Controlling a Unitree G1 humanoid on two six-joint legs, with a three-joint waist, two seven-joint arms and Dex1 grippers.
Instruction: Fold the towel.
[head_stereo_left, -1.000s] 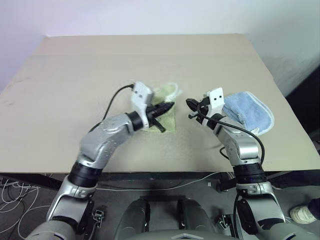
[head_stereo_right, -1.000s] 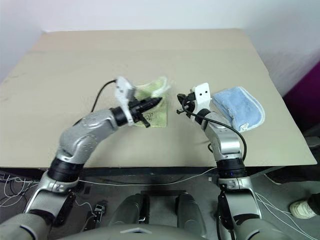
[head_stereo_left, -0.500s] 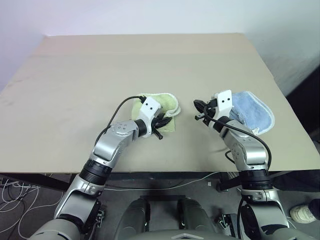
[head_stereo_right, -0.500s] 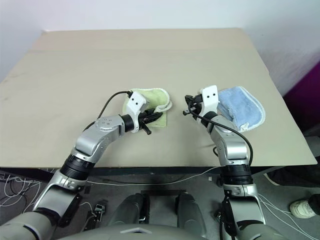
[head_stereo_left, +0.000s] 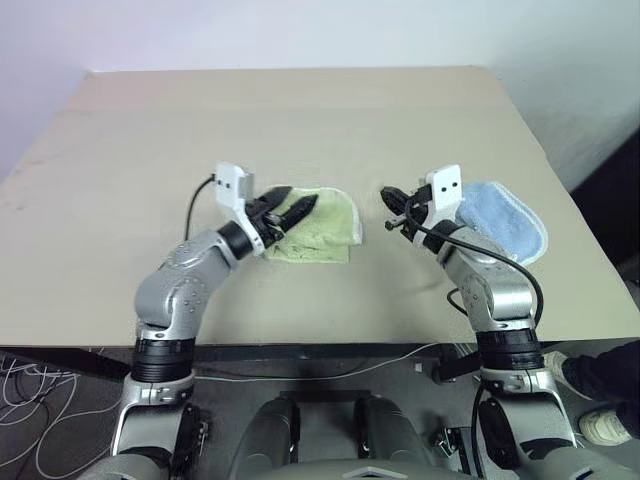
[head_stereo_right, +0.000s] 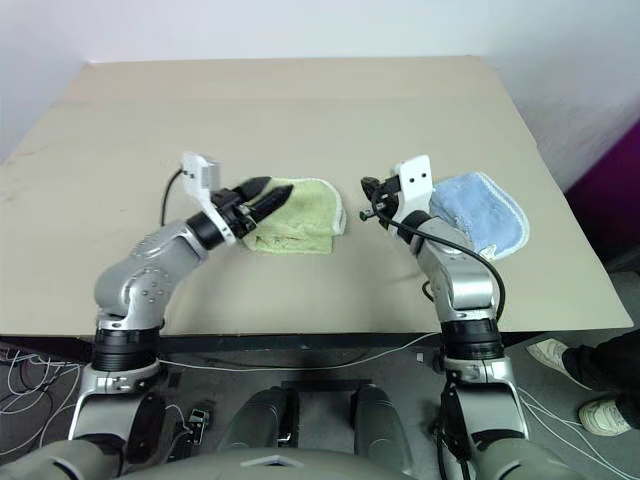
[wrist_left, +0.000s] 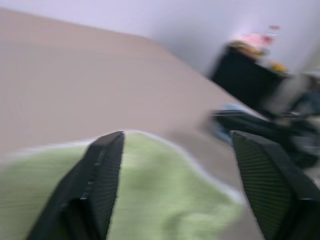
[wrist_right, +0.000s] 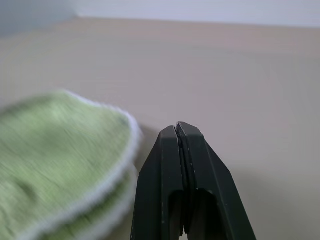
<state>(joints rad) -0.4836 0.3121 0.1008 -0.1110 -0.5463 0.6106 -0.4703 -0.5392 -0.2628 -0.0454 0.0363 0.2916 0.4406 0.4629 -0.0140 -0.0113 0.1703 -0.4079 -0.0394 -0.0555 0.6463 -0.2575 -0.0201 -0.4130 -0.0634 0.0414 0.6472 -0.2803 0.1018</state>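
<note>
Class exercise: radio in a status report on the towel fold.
Left gripper jaws open over towel. Right gripper shut, empty. Towel folded on table. Nothing obstructing.

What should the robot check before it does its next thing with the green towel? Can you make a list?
1. Towel folded over on the table: ok, layers stacked.
2. Left gripper let go of the towel: ok, its jaws are apart and nothing is between them.
3. Right gripper off the towel: ok, shut, beside it.
4. Blue towel out of the way: ok, apart from the green one.
5. Fold edges lined up neatly: cannot tell.
</note>
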